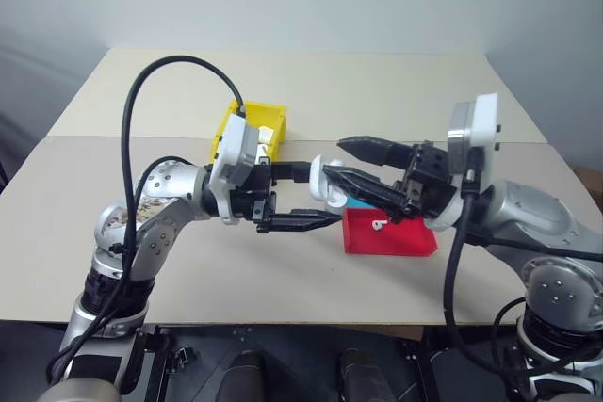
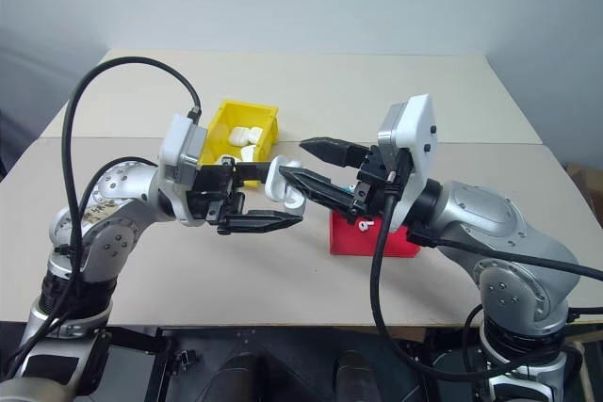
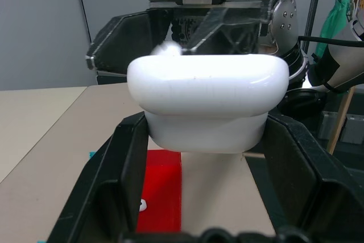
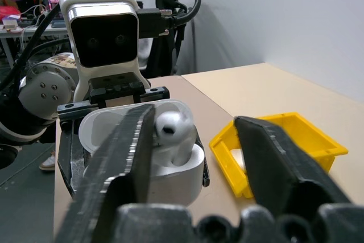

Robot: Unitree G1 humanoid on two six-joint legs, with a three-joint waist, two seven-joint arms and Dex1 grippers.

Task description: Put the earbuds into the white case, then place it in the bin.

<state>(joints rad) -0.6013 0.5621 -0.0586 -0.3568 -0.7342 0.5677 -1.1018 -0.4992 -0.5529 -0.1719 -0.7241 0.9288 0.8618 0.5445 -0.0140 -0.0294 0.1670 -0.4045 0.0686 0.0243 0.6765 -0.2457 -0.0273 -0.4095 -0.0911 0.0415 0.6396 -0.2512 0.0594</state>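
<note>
Two grippers meet above the table point(image 1: 283, 298), in front of the yellow bin point(image 2: 247, 127). The left gripper point(image 1: 316, 197) points level toward the robot's right, its black fingers pressed against opposite sides of the white case point(image 2: 287, 185) and pinching its lower body. The case is held clear of the table with its long axis crosswise between those fingers; its hinged lid point(image 4: 114, 123) is flipped open, and the open mouth faces upward and toward the right gripper. The right gripper point(image 2: 320, 168) points toward the robot's left at the case, its two fingers spread apart, one finger point(image 2: 330, 150) off to the far side of the case and the other reaching to the open mouth. One earbud point(image 4: 170, 132) sits in the case, rounded head up, stem down in its socket. Below the right gripper lies a red tray point(image 1: 400, 237) with another earbud point(image 1: 378, 224) resting in it. The bin holds white pieces point(image 2: 243, 136); these look like more earbud cases.
</note>
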